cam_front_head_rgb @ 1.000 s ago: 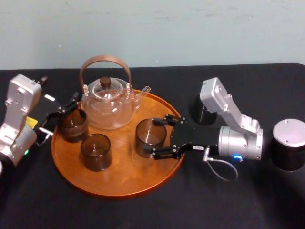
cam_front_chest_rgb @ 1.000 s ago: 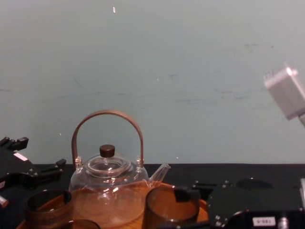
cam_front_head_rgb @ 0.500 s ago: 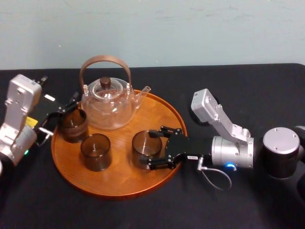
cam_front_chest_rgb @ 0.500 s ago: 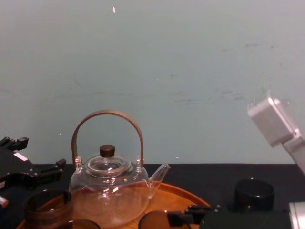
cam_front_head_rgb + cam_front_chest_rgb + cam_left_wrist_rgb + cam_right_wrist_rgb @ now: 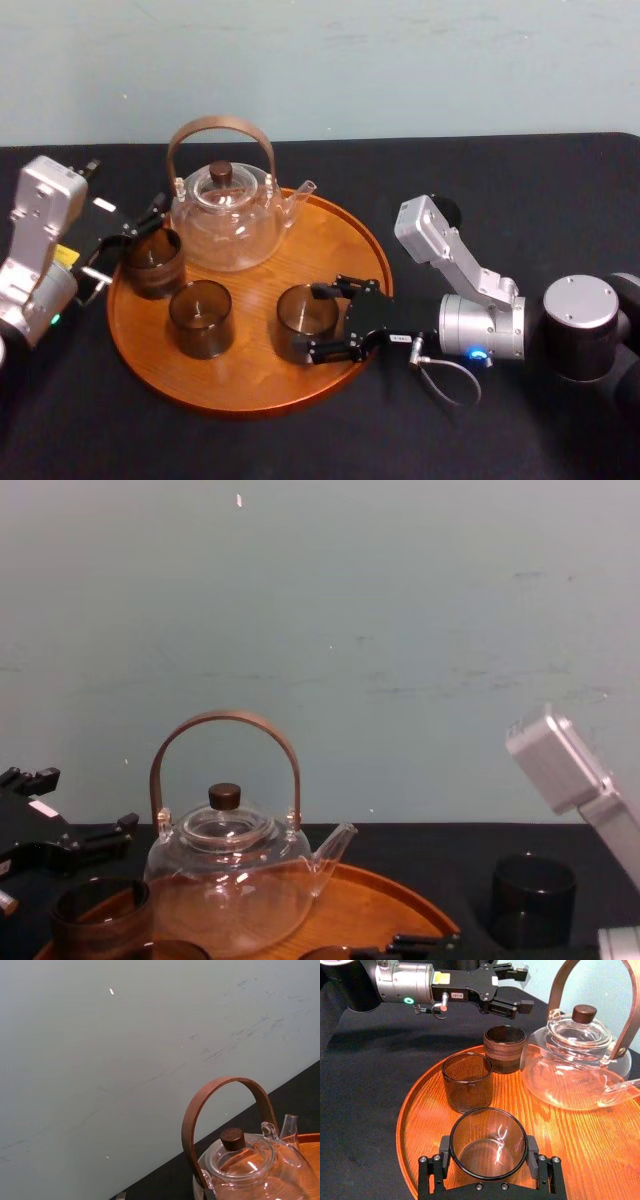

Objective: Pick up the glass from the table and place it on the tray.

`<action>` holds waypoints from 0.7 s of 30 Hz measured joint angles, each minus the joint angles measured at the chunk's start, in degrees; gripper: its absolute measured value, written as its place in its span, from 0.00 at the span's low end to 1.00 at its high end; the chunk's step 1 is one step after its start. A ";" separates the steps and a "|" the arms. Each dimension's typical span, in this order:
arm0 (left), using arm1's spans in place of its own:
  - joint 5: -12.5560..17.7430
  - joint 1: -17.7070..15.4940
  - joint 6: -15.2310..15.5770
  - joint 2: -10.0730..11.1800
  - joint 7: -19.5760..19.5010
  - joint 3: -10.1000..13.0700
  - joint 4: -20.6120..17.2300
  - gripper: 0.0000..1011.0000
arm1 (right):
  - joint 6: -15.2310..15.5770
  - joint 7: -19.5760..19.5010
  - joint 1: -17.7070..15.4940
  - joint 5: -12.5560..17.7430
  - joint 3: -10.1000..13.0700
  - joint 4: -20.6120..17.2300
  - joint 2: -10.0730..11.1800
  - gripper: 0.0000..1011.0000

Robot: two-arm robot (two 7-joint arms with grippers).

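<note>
Jaws of the right gripper (image 5: 488, 1156) are closed to the width of the glass (image 5: 488, 1141), one finger pressed on each side of its wall. That glass sits low over the right front part of the tray (image 5: 250, 385); whether its base touches the wood I cannot tell. I judge it light, stiff, slick and breakable, so a hold across the middle of the wall with a modest squeeze suits it, and a gentle release. My left gripper (image 5: 128, 238) waits open by the tray's left rim. Against a second ago, the glass has come lower and further in from the right rim, toward the nearest cup (image 5: 200, 318).
</note>
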 joint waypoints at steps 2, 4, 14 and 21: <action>0.00 0.00 0.00 0.00 0.00 0.00 0.00 0.99 | 0.12 -0.04 0.00 0.00 -0.03 0.20 -0.08 0.89; 0.00 0.00 0.00 0.00 0.00 0.00 0.00 0.99 | 0.27 -0.21 -0.01 -0.08 -0.08 0.25 -0.12 0.89; 0.00 0.00 0.00 0.00 0.00 0.00 0.00 0.99 | 0.31 -0.42 -0.06 -0.11 -0.14 0.23 -0.08 0.89; 0.00 0.00 0.00 0.00 0.00 0.00 0.00 0.99 | 0.32 -0.41 -0.07 -0.23 -0.12 0.21 -0.07 0.98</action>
